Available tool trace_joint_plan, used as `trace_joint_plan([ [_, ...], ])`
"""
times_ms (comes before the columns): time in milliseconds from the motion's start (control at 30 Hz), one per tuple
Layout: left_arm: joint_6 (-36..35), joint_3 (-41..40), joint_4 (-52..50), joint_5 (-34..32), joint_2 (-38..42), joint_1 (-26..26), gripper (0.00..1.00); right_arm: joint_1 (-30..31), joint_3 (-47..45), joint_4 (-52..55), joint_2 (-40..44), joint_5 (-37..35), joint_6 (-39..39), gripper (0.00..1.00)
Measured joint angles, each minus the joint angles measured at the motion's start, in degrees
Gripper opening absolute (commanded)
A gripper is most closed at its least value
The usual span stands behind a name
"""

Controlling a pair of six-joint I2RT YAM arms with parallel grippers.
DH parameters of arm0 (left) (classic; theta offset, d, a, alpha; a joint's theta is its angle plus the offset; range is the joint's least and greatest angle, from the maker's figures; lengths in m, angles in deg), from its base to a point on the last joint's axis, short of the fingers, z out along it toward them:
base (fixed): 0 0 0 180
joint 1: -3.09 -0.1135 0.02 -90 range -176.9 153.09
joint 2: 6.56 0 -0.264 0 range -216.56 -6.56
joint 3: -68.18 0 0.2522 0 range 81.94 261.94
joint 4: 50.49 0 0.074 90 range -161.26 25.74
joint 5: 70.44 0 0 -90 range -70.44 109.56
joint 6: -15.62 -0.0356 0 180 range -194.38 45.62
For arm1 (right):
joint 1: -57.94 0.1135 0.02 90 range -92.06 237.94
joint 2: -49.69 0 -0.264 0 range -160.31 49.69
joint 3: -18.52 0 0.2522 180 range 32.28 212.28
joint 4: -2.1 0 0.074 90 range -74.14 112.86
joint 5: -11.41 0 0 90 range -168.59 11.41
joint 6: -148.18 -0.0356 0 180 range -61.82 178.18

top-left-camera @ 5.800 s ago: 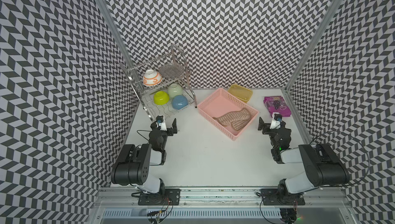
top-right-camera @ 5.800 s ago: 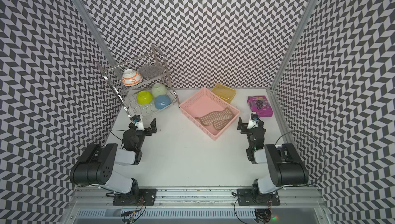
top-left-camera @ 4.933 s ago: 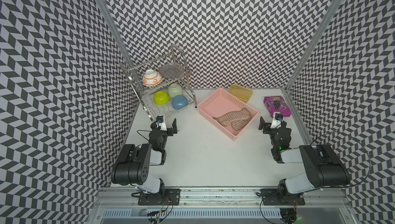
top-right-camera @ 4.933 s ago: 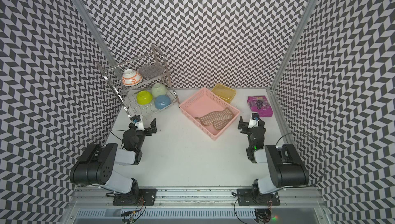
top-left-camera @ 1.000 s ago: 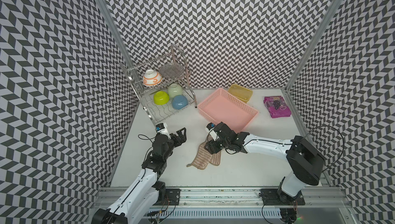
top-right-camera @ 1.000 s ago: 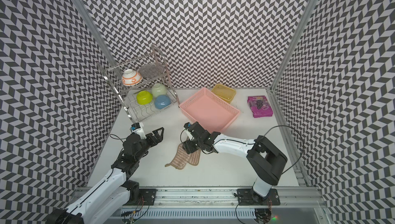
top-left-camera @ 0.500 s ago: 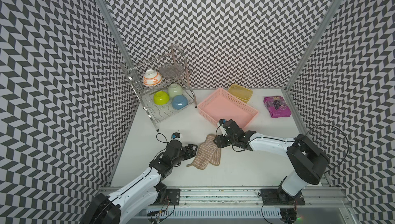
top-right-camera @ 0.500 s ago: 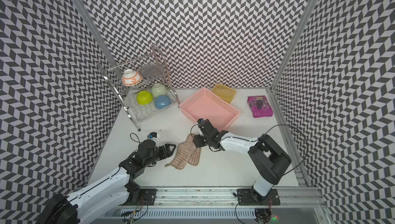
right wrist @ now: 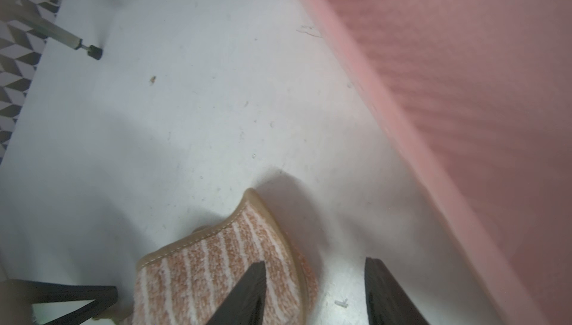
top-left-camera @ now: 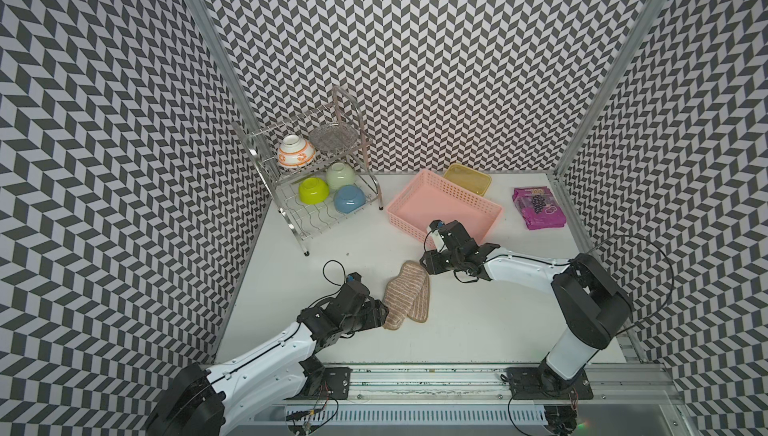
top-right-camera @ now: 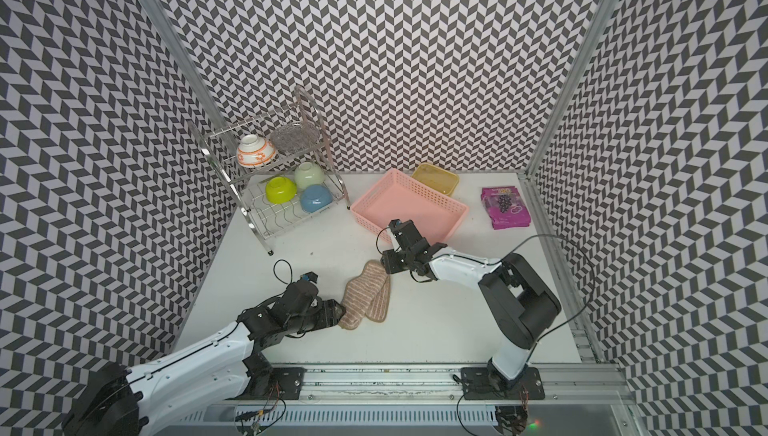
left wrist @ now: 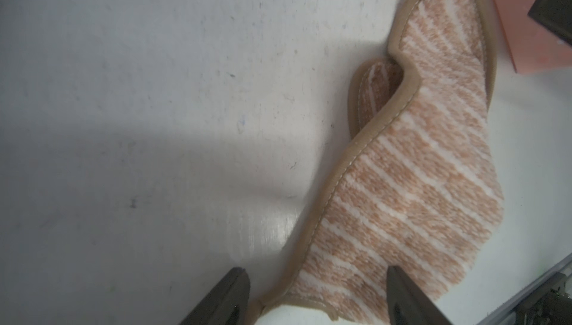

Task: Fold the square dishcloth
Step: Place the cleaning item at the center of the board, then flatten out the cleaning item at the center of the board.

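1. Zigzag black-and-white walls point(top-left-camera: 415, 60) box in a white worktop point(top-left-camera: 478, 330). At the back stand a wire dish rack point(top-left-camera: 322, 222) holding bowls point(top-left-camera: 349, 199), a pink basket point(top-left-camera: 461, 191) and a purple packet point(top-left-camera: 538, 207).
2. The square dishcloth point(top-left-camera: 409, 294) lies on the open worktop, in front of the basket and clear of it, between the two arms. It is not spread flat. It lies bunched into a long strip, and the left wrist view shows one hemmed flap point(left wrist: 433, 184) curling over another.
3. The left gripper point(top-left-camera: 380, 315) sits low at the cloth's near end with its jaws spread. One tip is over bare worktop and the other over the pile, with the corner between them, and nothing is pinched.
4. The right gripper point(top-left-camera: 426, 265) is at the far end, its jaws likewise apart astride the edge point(right wrist: 216, 261). That close view is blurred, so I can't quite tell whether the inner tip presses the fabric.
5. By its look the cloth is light, limp and fluffy. I would expect it to sag, drag on the surface and hold no shape, though it can't break.
6. The best hold, I'd say, is the darker hem point(left wrist: 339, 178) at a corner, where it is firmer and a single layer can be picked out. A grab at the middle would take both layers. It wants opening out square before any fold.
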Motion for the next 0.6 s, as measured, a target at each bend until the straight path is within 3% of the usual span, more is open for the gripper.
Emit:
trace_joint_plan([
  [367,2.32,0.04,-0.15,-1.75,-1.68,1.4,0.56,3.32,8.92,3.17,-7.85,2.4,6.27,0.57],
  [600,2.95,0.04,0.55,-2.05,-2.95,2.47,0.36,3.67,10.25,5.46,-11.61,1.68,7.1,0.57],
])
